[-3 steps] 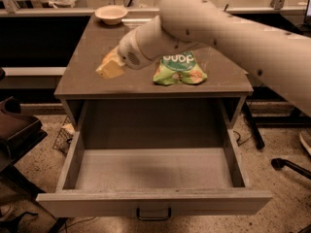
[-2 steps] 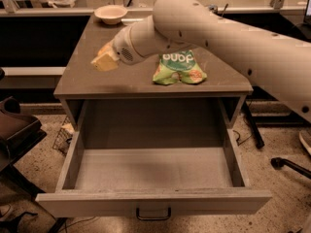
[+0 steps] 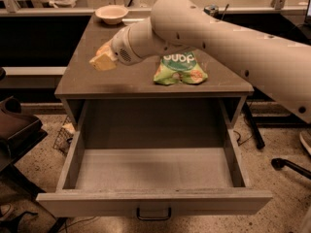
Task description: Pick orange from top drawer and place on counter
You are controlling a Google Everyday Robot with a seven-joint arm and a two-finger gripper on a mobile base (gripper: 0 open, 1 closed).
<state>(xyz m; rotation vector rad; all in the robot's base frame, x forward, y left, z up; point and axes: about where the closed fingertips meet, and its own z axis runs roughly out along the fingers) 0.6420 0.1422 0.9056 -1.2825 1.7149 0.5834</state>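
Observation:
The top drawer [image 3: 97,204] stands pulled fully out, and its grey inside shows nothing in it. My gripper [image 3: 103,58] hovers over the left part of the counter [image 3: 82,84], just above its surface. A small piece of the orange [image 3: 104,47] shows between the pale fingers, and most of it is hidden by them. The arm reaches in from the right, across the counter.
A green snack bag [image 3: 180,68] lies on the counter right of the gripper. A pale bowl [image 3: 112,13] stands at the counter's back left. A dark seat [image 3: 14,125] is on the left, and a chair base [image 3: 291,166] on the floor at the right.
My gripper has moved a little to the left and farther back over the counter, carrying what it holds. The drawer and the bag have not moved.

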